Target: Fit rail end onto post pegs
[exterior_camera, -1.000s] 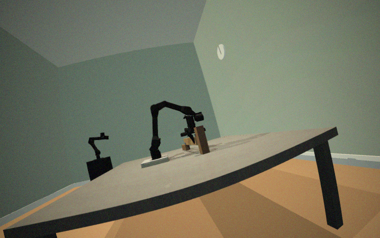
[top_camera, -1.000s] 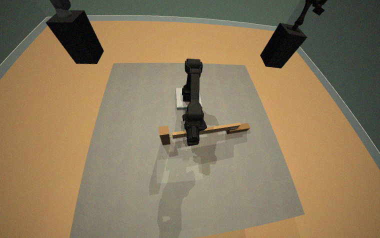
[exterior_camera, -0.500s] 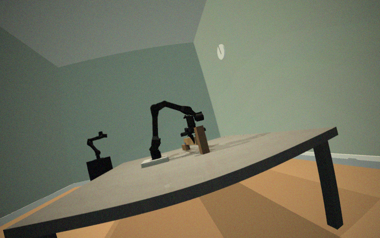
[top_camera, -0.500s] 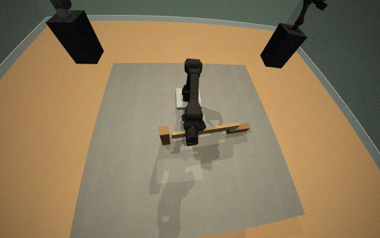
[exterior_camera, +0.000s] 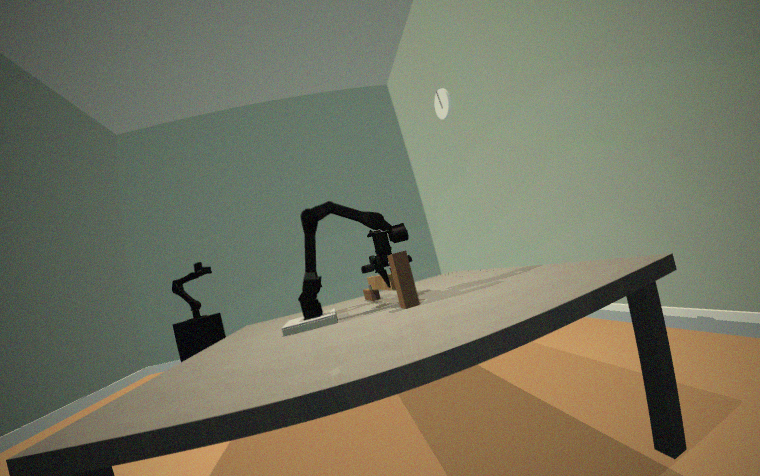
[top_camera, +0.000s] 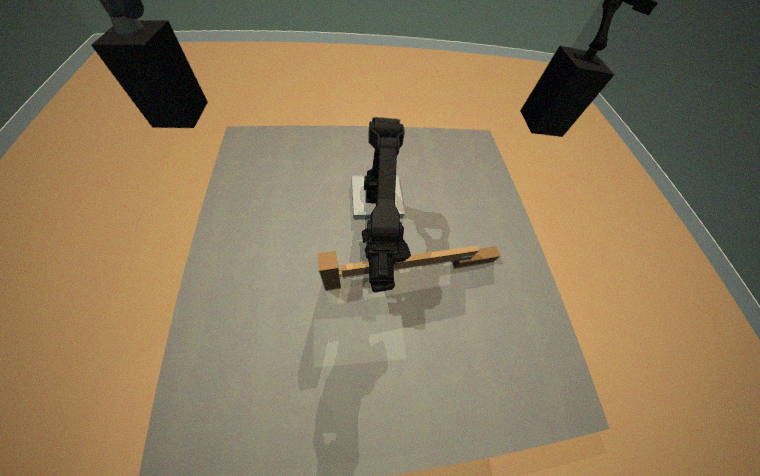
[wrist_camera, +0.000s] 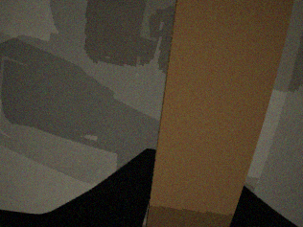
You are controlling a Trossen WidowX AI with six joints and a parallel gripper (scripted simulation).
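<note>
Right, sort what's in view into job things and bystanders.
Job things: rail, held in the gripper; post; footboard block.

Bystanders: two black pedestals, small arm on one, wall clock, white base plate.

arm [top_camera: 385,185]: reaching forward, bent down | gripper [top_camera: 381,273]: clamped on rail [top_camera: 431,257]

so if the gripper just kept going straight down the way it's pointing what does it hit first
The gripper points down and is already shut on the rail, so the rail travels with it. Below lies only the grey table top; the wrist view shows nothing else under the rail, though the height above it is unclear.
</note>
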